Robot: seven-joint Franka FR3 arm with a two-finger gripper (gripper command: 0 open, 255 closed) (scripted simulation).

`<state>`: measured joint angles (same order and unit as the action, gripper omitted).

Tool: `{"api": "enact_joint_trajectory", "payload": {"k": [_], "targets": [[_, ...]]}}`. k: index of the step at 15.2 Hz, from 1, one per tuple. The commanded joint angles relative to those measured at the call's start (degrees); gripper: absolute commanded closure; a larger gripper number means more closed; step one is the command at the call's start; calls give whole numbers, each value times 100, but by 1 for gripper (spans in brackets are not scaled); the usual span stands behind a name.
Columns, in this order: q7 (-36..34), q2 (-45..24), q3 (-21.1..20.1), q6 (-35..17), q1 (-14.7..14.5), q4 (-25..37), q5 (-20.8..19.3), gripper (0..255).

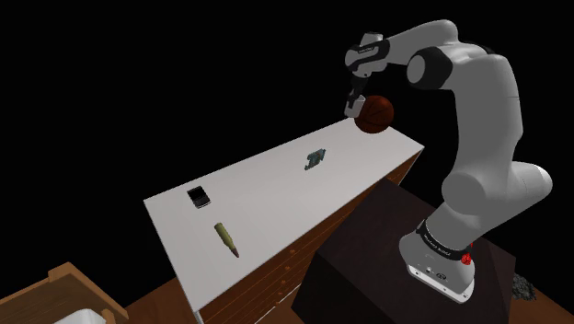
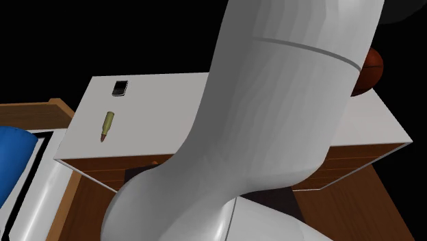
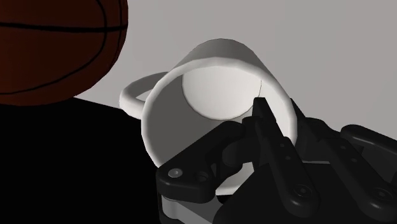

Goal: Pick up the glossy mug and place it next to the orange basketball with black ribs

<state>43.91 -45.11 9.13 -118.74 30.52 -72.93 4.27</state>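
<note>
Gripper: your gripper (image 3: 251, 124) is clamped on the mug's wall at the rim. One black finger reaches inside the mouth and the other lies against the outside.
Mug: the mug (image 3: 222, 83) is plain glossy white and tilted, with its open mouth turned back toward the gripper. Its handle (image 3: 135, 95) sticks out on the basketball's side.
Mug contact: you cannot tell from these views whether the mug's base touches the surface.
Basketball: the basketball (image 3: 57, 44) is dark orange with black ribs. It sits just beside the gripper, beyond the mug's handle, at the far corner of the surface, with a narrow gap between ball and handle.
Surface: the surface (image 1: 267, 198) is a white top over wooden drawer fronts (image 1: 304, 262), and a black area lies past its edges.
Arm: the arm (image 1: 478, 138) rises from the stand (image 1: 359, 258) and bends over to that far corner.
Small dark object: a small dark object (image 1: 316, 158) lies on the surface near the gripper, on the stand's side of it.
Black flat device: a black flat device (image 1: 197, 196) lies well apart from the gripper, toward the opposite end.
Cartridge: a brass-coloured cartridge (image 1: 225, 238) lies near that device, also well apart from the gripper.
</note>
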Motion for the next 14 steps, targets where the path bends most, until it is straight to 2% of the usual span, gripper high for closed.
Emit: {"api": "enact_joint_trajectory", "payload": {"k": [1, 14], "targets": [[12, -81, -6, -106, 14, -20, 10, 255], [14, -639, -57, -729, 43, -86, 63, 255]]}}
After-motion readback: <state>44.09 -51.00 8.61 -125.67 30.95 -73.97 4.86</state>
